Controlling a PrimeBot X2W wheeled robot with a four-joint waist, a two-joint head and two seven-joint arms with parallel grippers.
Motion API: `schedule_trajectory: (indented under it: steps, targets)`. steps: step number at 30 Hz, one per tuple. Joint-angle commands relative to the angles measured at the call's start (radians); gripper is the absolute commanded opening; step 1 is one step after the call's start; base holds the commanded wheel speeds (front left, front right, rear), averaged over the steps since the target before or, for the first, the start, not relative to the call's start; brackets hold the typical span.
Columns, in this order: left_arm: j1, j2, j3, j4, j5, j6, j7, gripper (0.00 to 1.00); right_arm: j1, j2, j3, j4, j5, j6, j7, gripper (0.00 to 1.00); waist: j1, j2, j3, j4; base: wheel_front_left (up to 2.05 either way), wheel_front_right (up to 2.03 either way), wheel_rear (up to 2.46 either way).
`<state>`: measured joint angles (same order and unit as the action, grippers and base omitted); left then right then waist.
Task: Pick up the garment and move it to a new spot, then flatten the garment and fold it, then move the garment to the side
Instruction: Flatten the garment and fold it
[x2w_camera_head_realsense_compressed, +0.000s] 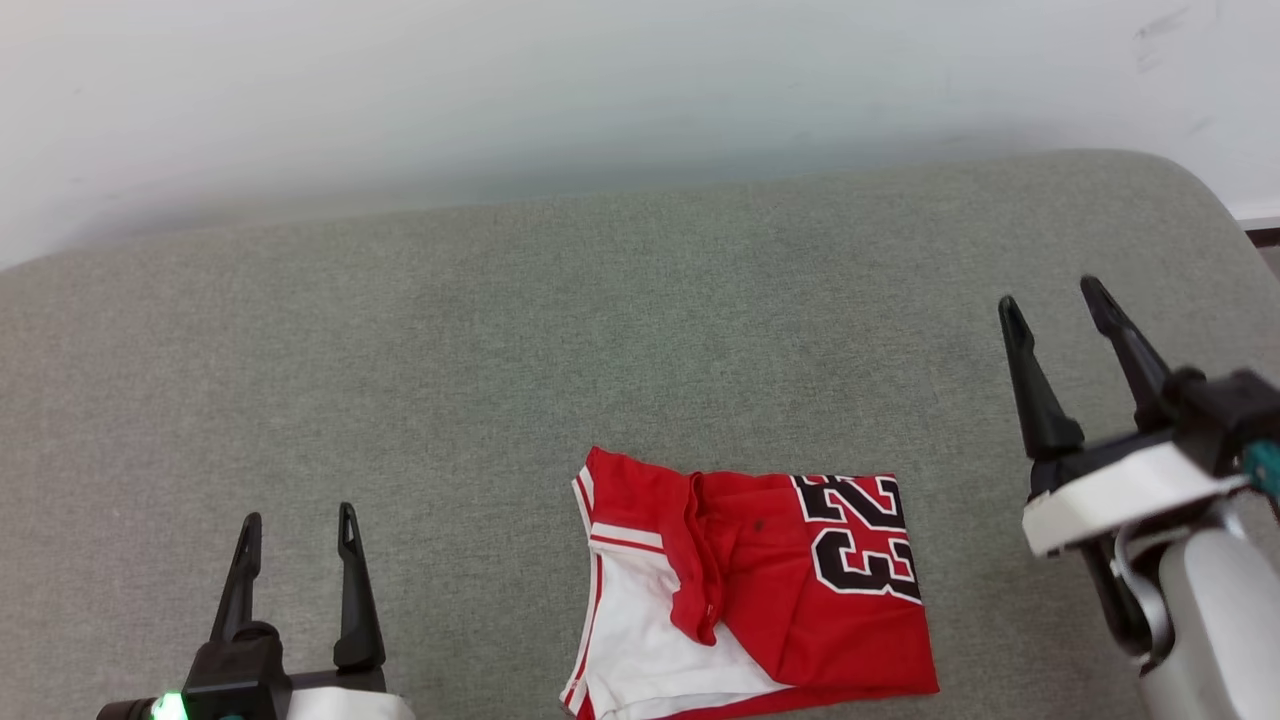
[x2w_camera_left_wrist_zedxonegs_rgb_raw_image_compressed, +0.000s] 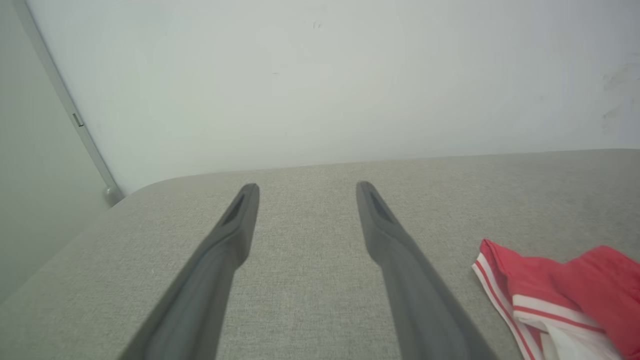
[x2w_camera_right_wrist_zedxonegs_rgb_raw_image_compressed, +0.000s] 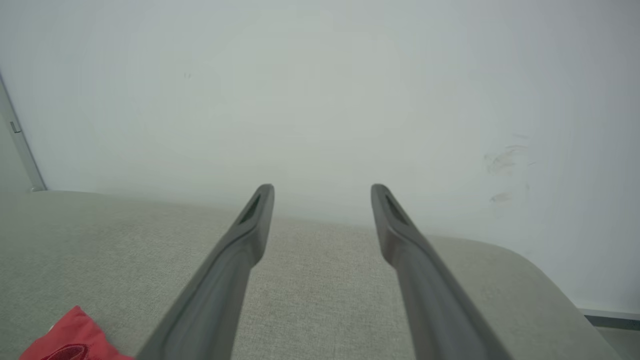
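The garment (x2w_camera_head_realsense_compressed: 750, 585), a red jersey with a white sleeve, striped trim and black number print, lies folded into a compact rectangle on the grey cushioned surface (x2w_camera_head_realsense_compressed: 500, 350) near the front middle. My left gripper (x2w_camera_head_realsense_compressed: 297, 525) stands open at the lower left, well apart from the garment, nothing between its fingers. My right gripper (x2w_camera_head_realsense_compressed: 1055, 300) is raised at the right, open and empty, to the right of the garment. In the left wrist view the garment's (x2w_camera_left_wrist_zedxonegs_rgb_raw_image_compressed: 555, 300) striped edge shows right of my open left gripper (x2w_camera_left_wrist_zedxonegs_rgb_raw_image_compressed: 307, 190). The right wrist view has a red corner of the garment (x2w_camera_right_wrist_zedxonegs_rgb_raw_image_compressed: 70, 335) left of my open right gripper (x2w_camera_right_wrist_zedxonegs_rgb_raw_image_compressed: 322, 192).
A pale wall (x2w_camera_head_realsense_compressed: 600, 90) runs behind the surface. The surface's rounded right end (x2w_camera_head_realsense_compressed: 1200, 210) falls off near my right arm; a dark strip of skirting (x2w_camera_head_realsense_compressed: 1262, 236) shows beyond it. Bare grey fabric stretches left of and behind the garment.
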<state>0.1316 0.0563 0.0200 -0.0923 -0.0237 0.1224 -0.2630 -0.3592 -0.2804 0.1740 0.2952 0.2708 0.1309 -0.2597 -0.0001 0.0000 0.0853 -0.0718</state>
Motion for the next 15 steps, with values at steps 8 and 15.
schedule_trajectory:
  steps: [8, 15]
  targets:
    - [0.041, -0.003, 0.004, -0.012, -0.007, -0.002, -0.002, 1.00, 0.245, 0.149, -0.149, -0.187, -0.108, -0.001, -0.004, 1.00, 0.0001, 0.0000, -0.026, 0.005, 0.00, 0.00, 0.00]
    - [0.064, -0.004, 0.001, -0.005, 0.002, -0.006, -0.002, 1.00, 0.378, 0.199, -0.161, -0.223, -0.120, 0.000, -0.005, 1.00, 0.0001, 0.0000, -0.046, 0.014, 0.00, 0.00, 0.00]
